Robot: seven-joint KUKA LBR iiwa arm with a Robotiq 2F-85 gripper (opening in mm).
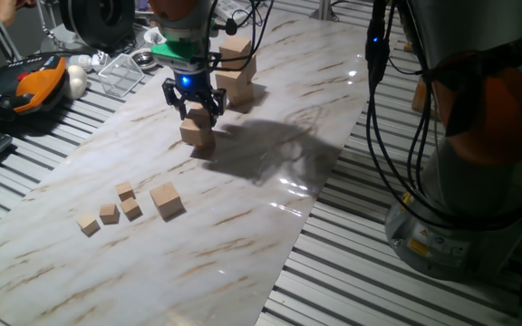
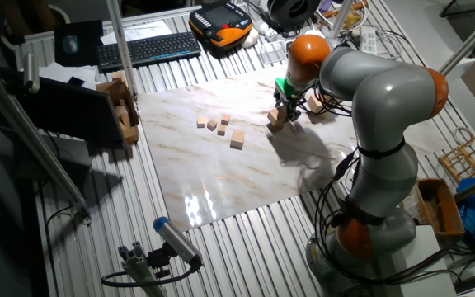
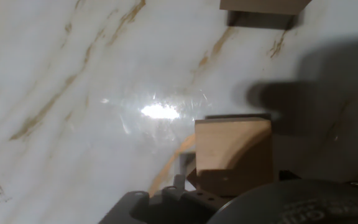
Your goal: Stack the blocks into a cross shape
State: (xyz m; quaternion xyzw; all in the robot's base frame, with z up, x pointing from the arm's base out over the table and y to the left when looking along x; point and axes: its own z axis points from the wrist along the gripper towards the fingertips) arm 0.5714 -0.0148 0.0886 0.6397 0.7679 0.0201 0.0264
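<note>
Block (image 1: 197, 132) apparently upright on marble slab (image 1: 243, 226).

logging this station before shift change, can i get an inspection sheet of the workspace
surface: marble-patterned board on a slatted table, glare patches
job's things: a small stack of blocks under the gripper; a block stack behind it; a loose block near the front
clutter: four tiny cubes beside the loose block
grippers: gripper around the top block; contact unclear
cables: black cables hanging along the arm
surroundings: keyboard, orange pendant
</note>
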